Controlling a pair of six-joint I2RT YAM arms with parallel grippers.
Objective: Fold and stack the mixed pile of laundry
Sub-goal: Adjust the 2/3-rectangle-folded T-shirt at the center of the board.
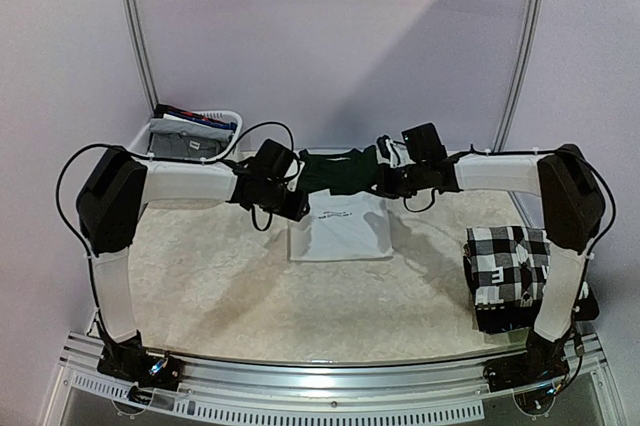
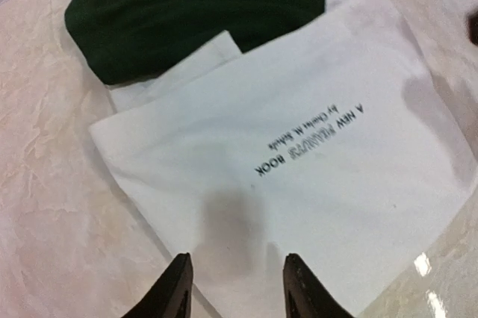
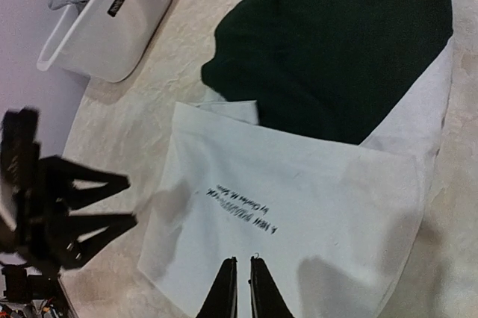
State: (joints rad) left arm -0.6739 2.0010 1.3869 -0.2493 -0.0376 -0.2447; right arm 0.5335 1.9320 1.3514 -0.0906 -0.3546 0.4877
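The white cloth [image 2: 314, 184] lies flat at the middle of the table [image 1: 230, 286], folded to a rough rectangle, with a short line of small dark print on it; the middle word is too blurred to read. Its dark green part [image 3: 336, 49] is bunched against the far edge. From above, the grippers flank that part and leave most of it in view. The left gripper [image 2: 237, 288] hangs over the near left edge of the white cloth, fingers apart with only cloth showing below them; the tips do not touch the fabric. The right gripper [image 3: 240, 292] hangs over the cloth's other side, its fingers drawn together to a thin slit with nothing between them. Well apart, by the right arm, the folded black-and-white checkered shirt [image 1: 507, 264] sits on the table, its outer edge covered by that arm. At the far left corner stands the white basket [image 3: 127, 12], partly behind the left arm, holding a grey garment [image 1: 185, 138] and other pieces with blue and red, cut off and hard to make out.
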